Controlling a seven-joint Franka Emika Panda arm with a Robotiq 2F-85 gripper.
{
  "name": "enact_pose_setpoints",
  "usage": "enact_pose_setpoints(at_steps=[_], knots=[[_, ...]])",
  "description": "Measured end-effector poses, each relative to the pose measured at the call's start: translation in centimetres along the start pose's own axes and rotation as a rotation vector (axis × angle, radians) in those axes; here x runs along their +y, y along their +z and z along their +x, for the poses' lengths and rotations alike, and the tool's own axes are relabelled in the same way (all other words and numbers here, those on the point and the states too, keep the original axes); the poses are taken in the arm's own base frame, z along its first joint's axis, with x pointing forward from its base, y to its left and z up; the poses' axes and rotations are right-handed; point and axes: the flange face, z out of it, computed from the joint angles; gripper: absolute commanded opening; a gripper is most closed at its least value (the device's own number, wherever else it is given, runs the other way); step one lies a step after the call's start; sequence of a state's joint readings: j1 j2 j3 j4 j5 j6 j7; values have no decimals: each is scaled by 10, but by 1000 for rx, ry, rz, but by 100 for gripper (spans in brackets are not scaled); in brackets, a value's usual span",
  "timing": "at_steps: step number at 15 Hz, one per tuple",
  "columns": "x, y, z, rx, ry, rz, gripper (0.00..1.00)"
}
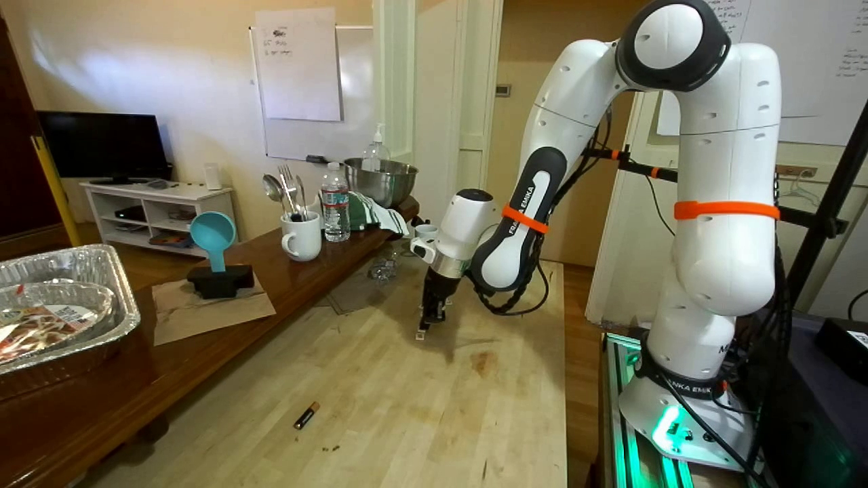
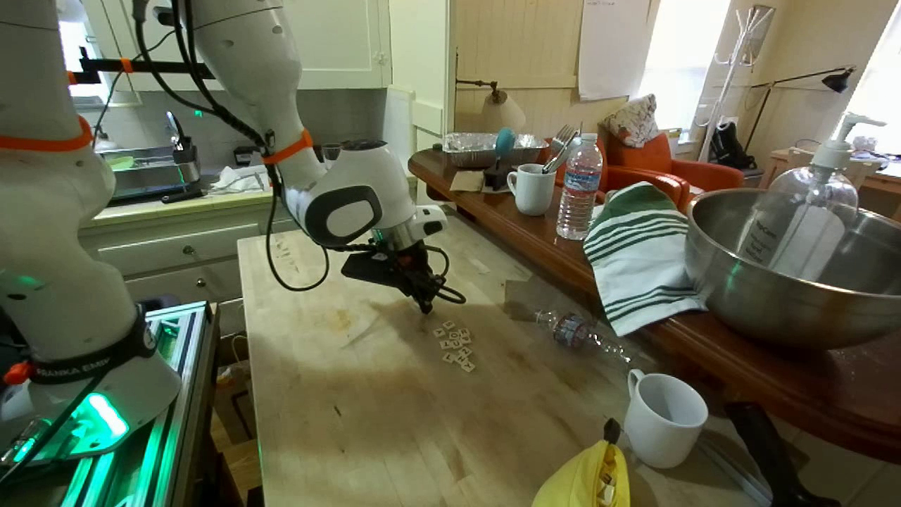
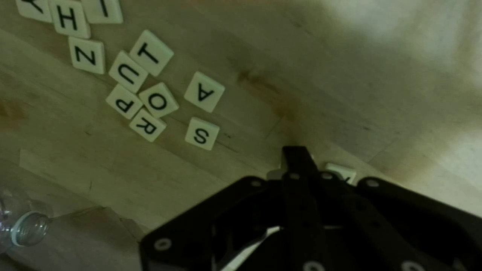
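My gripper (image 3: pixel 296 154) is pointed down low over the wooden tabletop, and its dark fingers look pressed together. It also shows in both exterior views (image 1: pixel 427 324) (image 2: pixel 426 307). A partly covered letter tile (image 3: pixel 343 171) lies right beside the fingers. Pale edges show at the fingertips, perhaps another tile behind them; I cannot tell whether the fingers touch it. In the wrist view, an S tile (image 3: pixel 202 133) and an A tile (image 3: pixel 204 92) lie nearest, with T (image 3: pixel 151 53), O (image 3: pixel 158 100), R (image 3: pixel 147 125) and several more tiles further left.
A battery (image 1: pixel 306 415) lies on the tabletop (image 1: pixel 407 420). An empty plastic bottle (image 2: pixel 581 334), a white mug (image 2: pixel 665 419) and a yellow pouch (image 2: pixel 588 479) lie or stand along one side. The raised brown shelf bears a mug of cutlery (image 1: pixel 302 236), a water bottle (image 1: pixel 336 207) and a steel bowl (image 2: pixel 795 303).
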State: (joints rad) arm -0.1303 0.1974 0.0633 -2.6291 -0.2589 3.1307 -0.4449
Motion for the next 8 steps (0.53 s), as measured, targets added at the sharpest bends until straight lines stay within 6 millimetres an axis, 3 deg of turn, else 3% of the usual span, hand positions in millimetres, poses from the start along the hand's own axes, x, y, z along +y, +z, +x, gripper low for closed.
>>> enact_pose_setpoints(at_steps=[8], knots=[[-6, 0, 5, 6, 6, 9, 0]])
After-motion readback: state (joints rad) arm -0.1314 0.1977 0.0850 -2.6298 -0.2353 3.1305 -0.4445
